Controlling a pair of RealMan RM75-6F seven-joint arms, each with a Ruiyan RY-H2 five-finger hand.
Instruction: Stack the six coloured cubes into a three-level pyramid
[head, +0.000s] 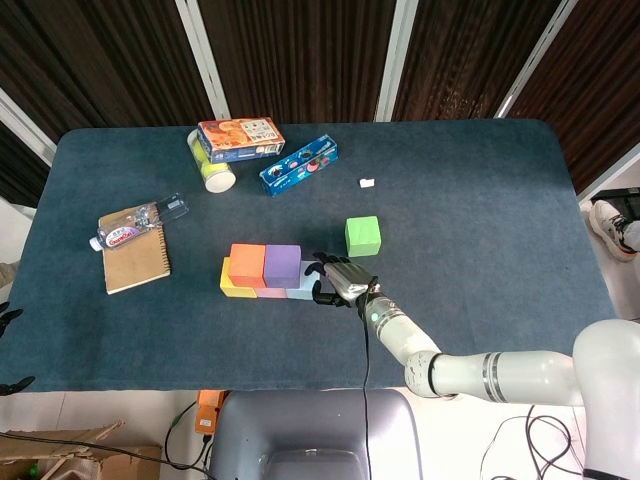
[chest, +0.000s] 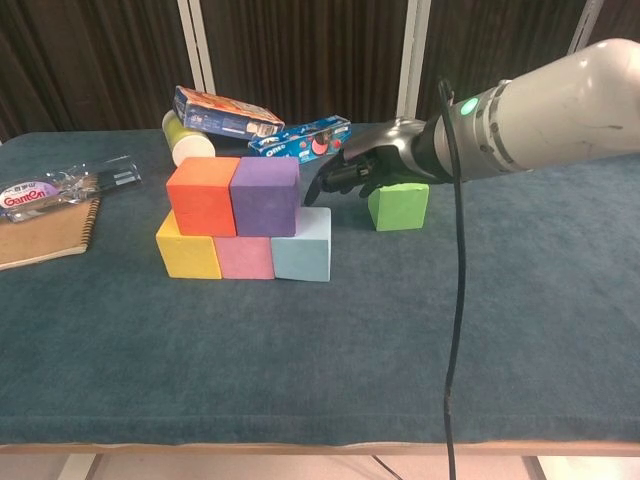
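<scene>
— Dark blue cloth covers the table (head: 480, 200); what sits nearest its front edge?

— Yellow cube (chest: 187, 250), pink cube (chest: 245, 257) and light blue cube (chest: 303, 258) in a row, orange cube (chest: 202, 195) and purple cube (chest: 265, 196) on top.

— And the right hand (chest: 360, 172)?

— Above the light blue cube, fingers curled, holding nothing. Green cube (chest: 398, 206) stands behind it.

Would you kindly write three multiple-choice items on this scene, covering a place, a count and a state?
1. Where is the green cube?
A. On the purple cube
B. Alone on the table, right of the stack
C. On the notebook

2. How many cubes form the stack's bottom row?
A. Two
B. Three
C. Four

3. What does the right hand hold?
A. Nothing
B. The green cube
C. The bottle

Answers: 1 B, it stands apart on the cloth. 2 B, yellow, pink and light blue. 3 A, its fingers enclose no cube.
</scene>
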